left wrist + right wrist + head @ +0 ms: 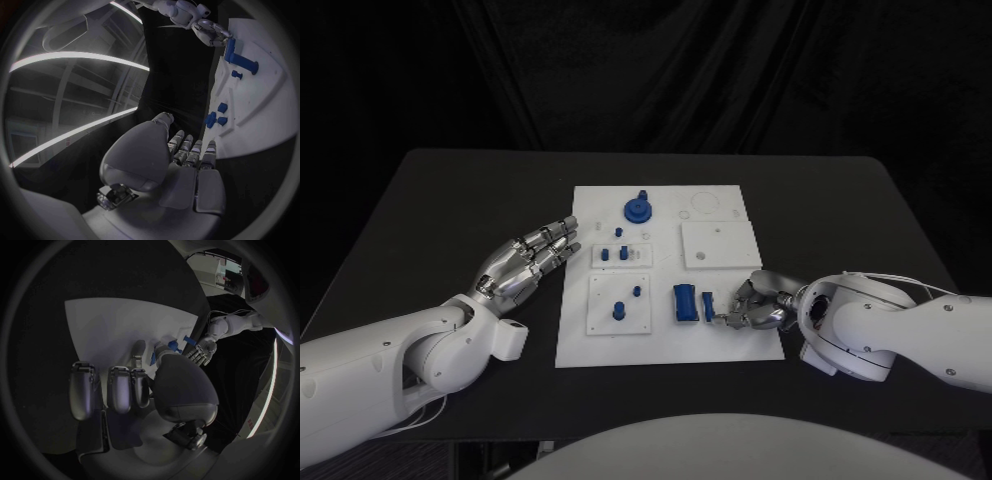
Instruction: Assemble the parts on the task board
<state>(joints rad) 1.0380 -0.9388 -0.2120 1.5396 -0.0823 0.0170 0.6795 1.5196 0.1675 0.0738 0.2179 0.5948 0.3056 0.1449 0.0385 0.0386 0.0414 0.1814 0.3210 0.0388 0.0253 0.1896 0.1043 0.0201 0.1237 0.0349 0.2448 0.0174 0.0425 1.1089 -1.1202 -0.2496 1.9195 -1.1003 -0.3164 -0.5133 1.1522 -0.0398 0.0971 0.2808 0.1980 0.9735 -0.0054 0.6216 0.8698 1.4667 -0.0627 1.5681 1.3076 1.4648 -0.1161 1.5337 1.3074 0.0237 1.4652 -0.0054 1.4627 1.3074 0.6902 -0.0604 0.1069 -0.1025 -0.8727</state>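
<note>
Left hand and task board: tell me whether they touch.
Apart. The head view shows the left hand open over the black table beside the task board, fingertips held above the board's edge.

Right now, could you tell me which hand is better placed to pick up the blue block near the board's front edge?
The right hand: its fingers are already at the blue block. The left hand hovers open beside the task board, farther off.
</note>
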